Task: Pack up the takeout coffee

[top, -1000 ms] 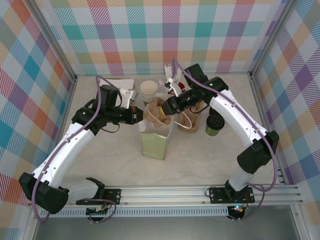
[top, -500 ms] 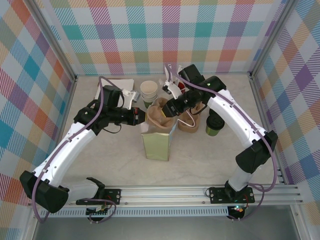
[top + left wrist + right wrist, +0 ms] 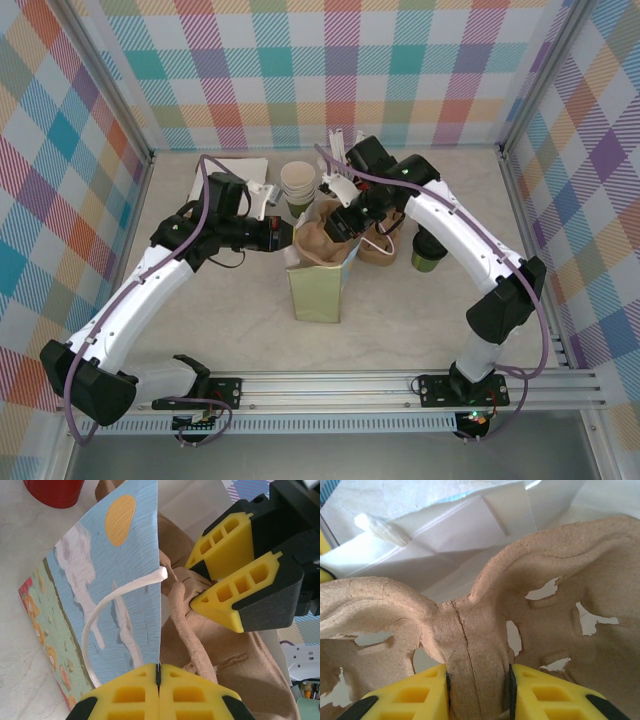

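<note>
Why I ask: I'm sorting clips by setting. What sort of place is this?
Probably a robot test cell staged as a takeout counter: plaid walls, two arms bolted to a rail, and a bag, pulp carrier and cups.

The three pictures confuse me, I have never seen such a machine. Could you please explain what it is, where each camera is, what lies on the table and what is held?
These are two robot arms bolted at the edge of a table. One camera looks down from above; one sits on each wrist. The left gripper pinches the rim of a paper bag. The right gripper holds a brown cup carrier at the bag's mouth. A lidded green coffee cup and a stack of cups stand nearby.
</note>
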Robot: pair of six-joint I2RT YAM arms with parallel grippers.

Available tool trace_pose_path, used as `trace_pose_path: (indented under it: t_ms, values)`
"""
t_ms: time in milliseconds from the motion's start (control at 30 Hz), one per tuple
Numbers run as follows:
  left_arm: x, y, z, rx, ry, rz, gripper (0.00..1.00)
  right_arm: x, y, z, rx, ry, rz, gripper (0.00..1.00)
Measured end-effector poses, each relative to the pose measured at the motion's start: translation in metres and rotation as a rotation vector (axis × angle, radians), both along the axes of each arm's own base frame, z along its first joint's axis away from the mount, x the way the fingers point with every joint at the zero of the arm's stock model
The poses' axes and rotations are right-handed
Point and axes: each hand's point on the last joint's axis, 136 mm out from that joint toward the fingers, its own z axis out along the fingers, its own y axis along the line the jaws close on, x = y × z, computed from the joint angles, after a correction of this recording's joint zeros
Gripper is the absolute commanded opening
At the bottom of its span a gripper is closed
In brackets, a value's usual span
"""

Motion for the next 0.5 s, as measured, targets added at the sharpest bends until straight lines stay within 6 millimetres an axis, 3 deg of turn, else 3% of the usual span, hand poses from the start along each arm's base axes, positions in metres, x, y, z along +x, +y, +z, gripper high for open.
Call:
trace_pose_path:
  t_ms: [500]
  values:
    - [0.0037, 0.0023, -0.0012, 0.005, 0.007, 0.032, 0.00, -0.0062, -0.0050, -0.0065, -0.077, -0.024, 0.016, 0.32]
